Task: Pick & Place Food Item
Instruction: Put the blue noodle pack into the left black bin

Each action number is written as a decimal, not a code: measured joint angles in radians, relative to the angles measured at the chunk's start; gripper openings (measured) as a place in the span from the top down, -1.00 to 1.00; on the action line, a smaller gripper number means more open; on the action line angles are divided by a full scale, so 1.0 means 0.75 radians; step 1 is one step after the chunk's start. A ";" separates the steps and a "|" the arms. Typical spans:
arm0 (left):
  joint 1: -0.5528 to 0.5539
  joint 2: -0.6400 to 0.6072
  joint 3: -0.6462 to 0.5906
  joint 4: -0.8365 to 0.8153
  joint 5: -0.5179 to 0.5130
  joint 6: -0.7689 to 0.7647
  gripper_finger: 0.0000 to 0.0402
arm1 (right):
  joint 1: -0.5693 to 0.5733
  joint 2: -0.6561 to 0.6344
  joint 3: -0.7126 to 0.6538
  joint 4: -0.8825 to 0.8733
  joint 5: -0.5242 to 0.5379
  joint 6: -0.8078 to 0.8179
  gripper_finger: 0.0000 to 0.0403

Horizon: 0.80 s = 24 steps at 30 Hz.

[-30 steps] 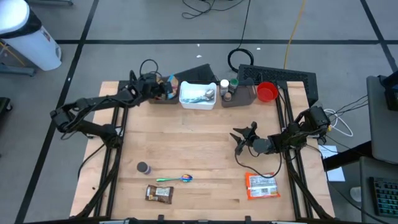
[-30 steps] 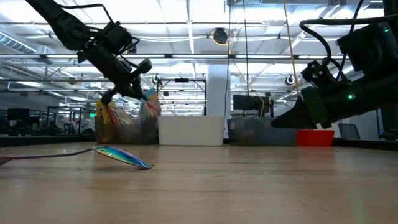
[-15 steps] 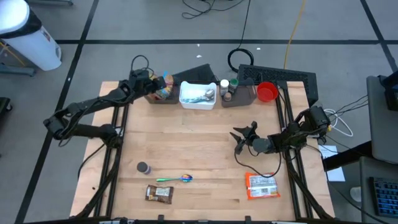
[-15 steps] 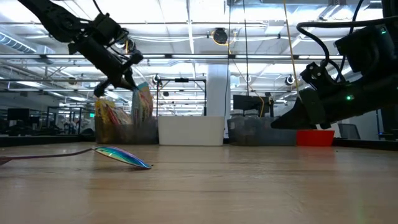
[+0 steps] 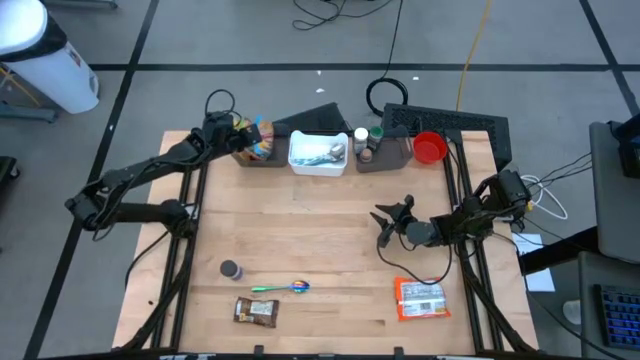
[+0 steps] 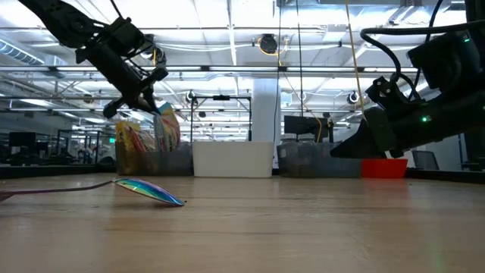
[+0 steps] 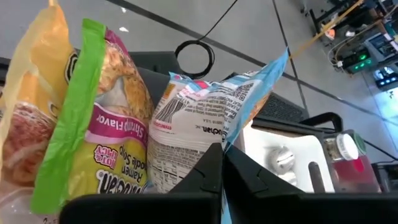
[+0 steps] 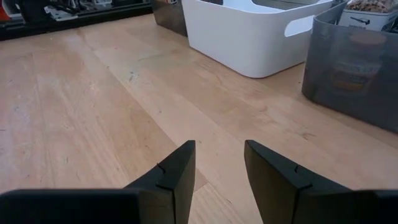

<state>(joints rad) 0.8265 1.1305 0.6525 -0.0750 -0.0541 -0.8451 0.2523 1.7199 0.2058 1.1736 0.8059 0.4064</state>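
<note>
My left gripper is over the grey bin at the table's far left and is shut on a white and blue noodle packet, also seen in the low view. The packet stands among other packets in the bin; its lower end is hidden behind them. My right gripper is open and empty, hovering over the bare wood right of the middle. My left gripper pinches the packet's blue sealed edge between its two shut fingers. In the low view the fingers slant down from the table's left onto the packet's top. The packet hangs below them, tilted, its lower part down among the other packets in the bin.
A white bin, a grey bin with jars and a red bowl line the far edge. Near the front lie an orange packet, a brown bar, a spoon and a small dark jar.
My left gripper, still shut on the packet, has gone toward the table's left and slightly far edge. The packet's top has moved left with it.
</note>
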 joint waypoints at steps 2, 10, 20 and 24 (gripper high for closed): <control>0.000 0.000 0.000 0.000 0.020 -0.003 0.95 | 0.000 0.000 0.000 0.000 0.000 -0.001 0.36; -0.004 0.000 0.000 -0.103 0.109 0.016 0.96 | 0.000 0.000 0.000 0.000 0.000 -0.002 0.36; -0.038 0.000 0.000 -0.134 0.081 0.014 0.98 | 0.000 0.000 0.000 0.000 -0.001 -0.003 0.36; -0.038 0.000 0.000 -0.137 0.037 0.001 0.94 | 0.000 0.000 0.000 0.001 -0.001 0.000 0.36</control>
<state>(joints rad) 0.7979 1.1305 0.6525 -0.1777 -0.0263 -0.8447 0.2523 1.7199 0.2059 1.1739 0.8051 0.4061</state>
